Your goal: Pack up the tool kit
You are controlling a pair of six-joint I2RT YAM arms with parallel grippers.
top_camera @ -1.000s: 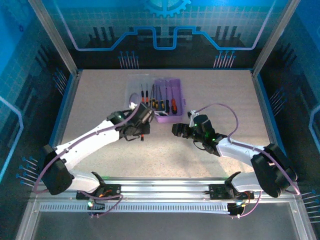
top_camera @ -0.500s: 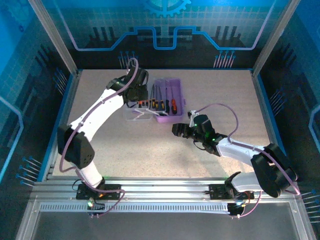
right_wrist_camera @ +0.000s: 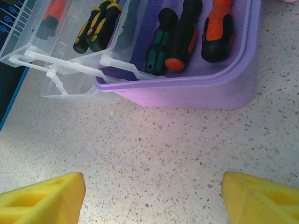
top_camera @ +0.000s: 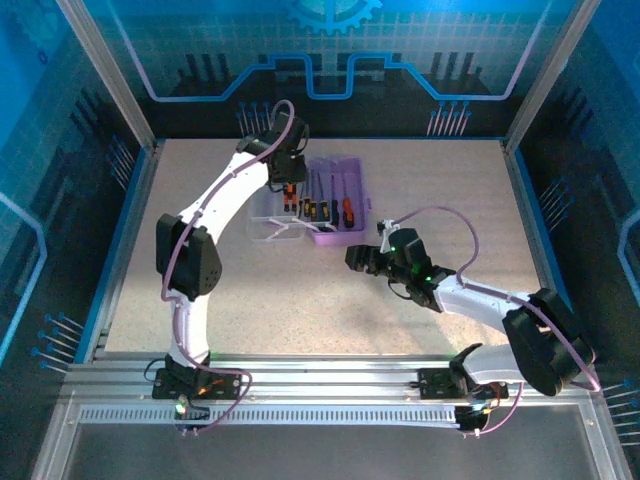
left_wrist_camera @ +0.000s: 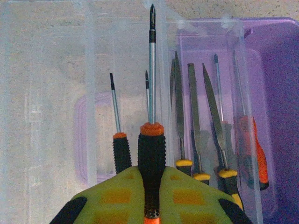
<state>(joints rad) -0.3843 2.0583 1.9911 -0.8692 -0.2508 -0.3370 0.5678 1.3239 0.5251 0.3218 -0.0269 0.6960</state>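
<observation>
Orange-black screwdriver [left_wrist_camera: 151, 154] pinched in left claw [left_wrist_camera: 150, 189], handle end hidden; right claw [right_wrist_camera: 152, 198] spread.

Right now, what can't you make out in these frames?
- Left wrist: butt of the held orange-black screwdriver, buried between the left fingers and cut by the bottom edge.
- Left wrist: whether its tip touches the clear lid; no depth cue.
- Right wrist: shafts and tips of the screwdrivers in the purple case, cut off by the top edge.
- Top external: tip types, too small; the left arm covers part of the lid.
</observation>
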